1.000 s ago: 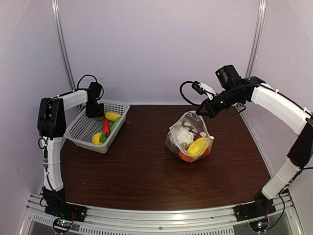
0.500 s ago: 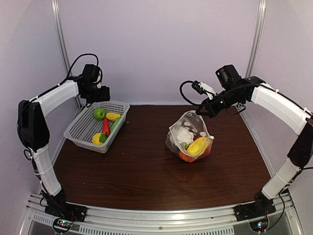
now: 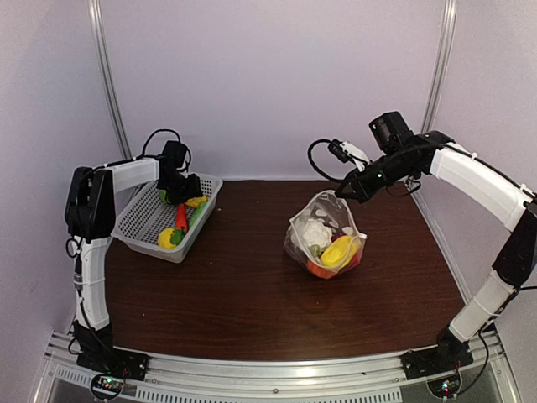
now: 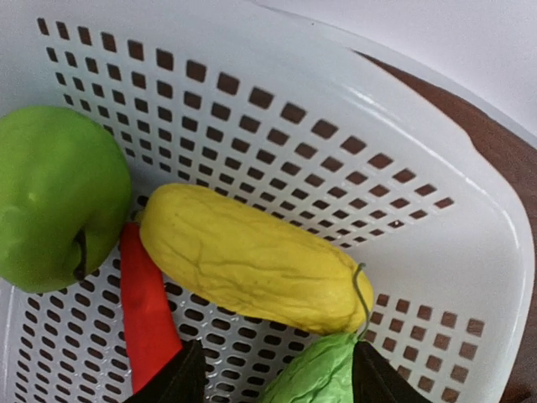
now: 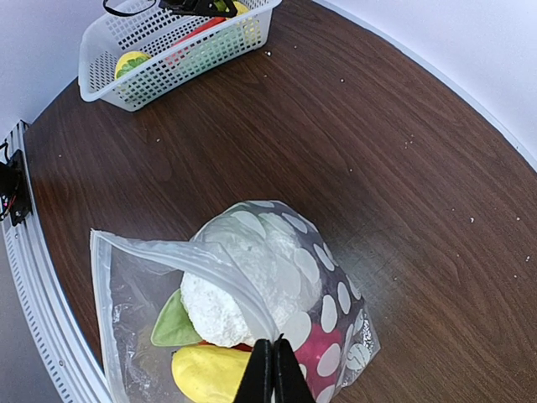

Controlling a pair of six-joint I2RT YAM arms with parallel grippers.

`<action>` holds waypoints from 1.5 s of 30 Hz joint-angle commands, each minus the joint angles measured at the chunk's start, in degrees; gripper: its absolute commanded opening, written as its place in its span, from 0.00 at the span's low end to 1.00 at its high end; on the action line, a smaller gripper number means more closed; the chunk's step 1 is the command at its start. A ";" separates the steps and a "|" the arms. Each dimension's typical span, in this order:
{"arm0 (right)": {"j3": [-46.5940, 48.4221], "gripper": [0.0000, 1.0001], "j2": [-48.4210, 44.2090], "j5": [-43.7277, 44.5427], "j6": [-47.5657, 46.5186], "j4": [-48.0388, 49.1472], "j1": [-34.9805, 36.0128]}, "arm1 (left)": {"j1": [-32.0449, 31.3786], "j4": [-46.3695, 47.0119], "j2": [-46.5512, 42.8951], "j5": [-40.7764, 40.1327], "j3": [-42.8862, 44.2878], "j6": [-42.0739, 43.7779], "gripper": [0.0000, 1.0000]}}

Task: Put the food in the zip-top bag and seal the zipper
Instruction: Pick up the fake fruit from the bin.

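- Food [image 3: 181, 217] sits in two spots in my overhead view. Some is in the white basket [image 3: 134, 225] at the upper left. The rest is inside the dotted clear bag [image 3: 325, 239], right of centre on the brown table [image 3: 243, 302].
- My left gripper [image 3: 186, 191] is down inside the far end of the basket.
- On the left wrist camera its two dark fingertips [image 4: 180, 379] stand apart at the bottom edge, so the tool is open. A pale green piece [image 4: 306, 374] lies between them, and I cannot tell whether they touch it.
- Just above that piece lies a long yellow piece [image 4: 252, 260]. A red pepper [image 4: 149, 311] runs along its left side, and a green apple [image 4: 54, 197] is at the far left, against the basket wall.
- My right gripper [image 3: 342, 191] is at the top of the bag. On the right wrist camera its fingers [image 5: 267, 374] are pressed together at the bottom centre, pinching the bag's upper edge.
- The bag hangs from that pinch with its base on the table. Its zipper [image 5: 143, 242] runs along the mouth edge, which looks unsealed and gapes toward the lower left of the wrist frame.
- Inside the bag I can see a white lumpy piece [image 5: 226, 294], a yellow piece [image 5: 210, 374], a green leaf shape [image 5: 174, 323] and something red [image 5: 319, 348].
- The basket and the bag are well apart.
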 commanded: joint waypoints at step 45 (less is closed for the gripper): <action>1.73 0.00 0.51 -1.05 1.54 -0.78 0.04 | -16.94 29.27 -31.48 10.80 -24.26 -1.22 0.35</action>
